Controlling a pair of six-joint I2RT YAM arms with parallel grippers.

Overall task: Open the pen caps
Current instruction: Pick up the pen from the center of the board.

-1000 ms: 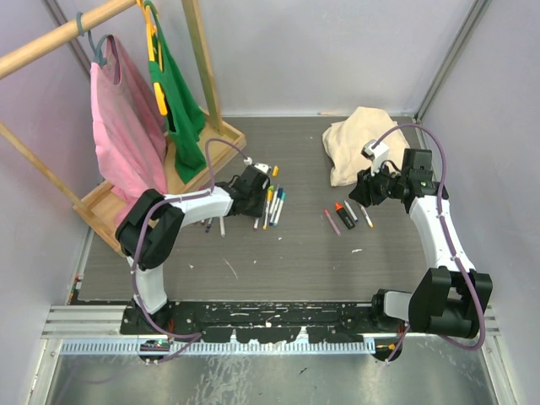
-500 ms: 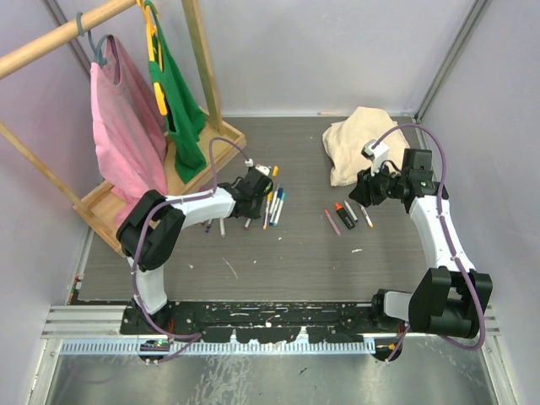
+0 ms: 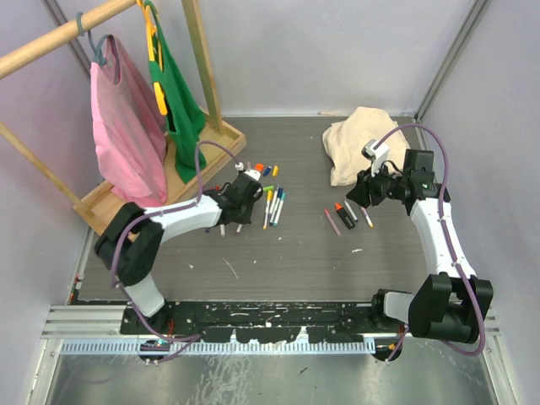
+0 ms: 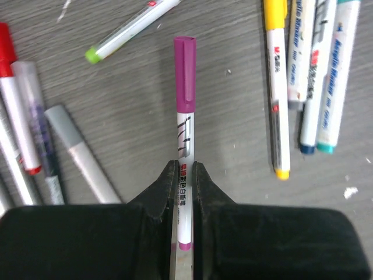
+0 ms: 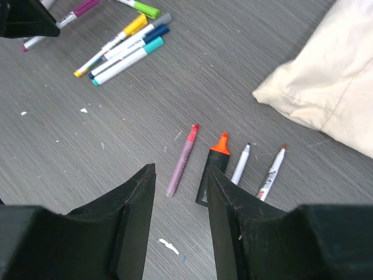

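My left gripper [image 4: 185,175] is shut on the white barrel of a pen [image 4: 185,140] whose purple cap [image 4: 185,76] points away from the jaws. Around it lie more capped pens: a yellow cap [image 4: 275,11], a green cap [image 4: 92,55], a red cap [image 4: 6,49] and a grey one [image 4: 61,119]. From above, the left gripper [image 3: 239,201] sits just left of the pen cluster [image 3: 273,205]. My right gripper [image 5: 180,175] hangs open above a purplish red-tipped pen [image 5: 182,160], a black highlighter with an orange tip [image 5: 213,169] and two uncapped white pens [image 5: 240,164].
A cream cloth [image 3: 359,139] lies at the back right, close to the right gripper [image 3: 364,192]. A wooden clothes rack [image 3: 110,211] with a pink garment [image 3: 126,126] and a green one [image 3: 179,93] stands at the back left. A few small loose bits [image 3: 261,168] lie behind the pen cluster.
The left jaws have closed on the purple-capped pen, and the left gripper has drawn back toward the near left. The right arm has stayed put.
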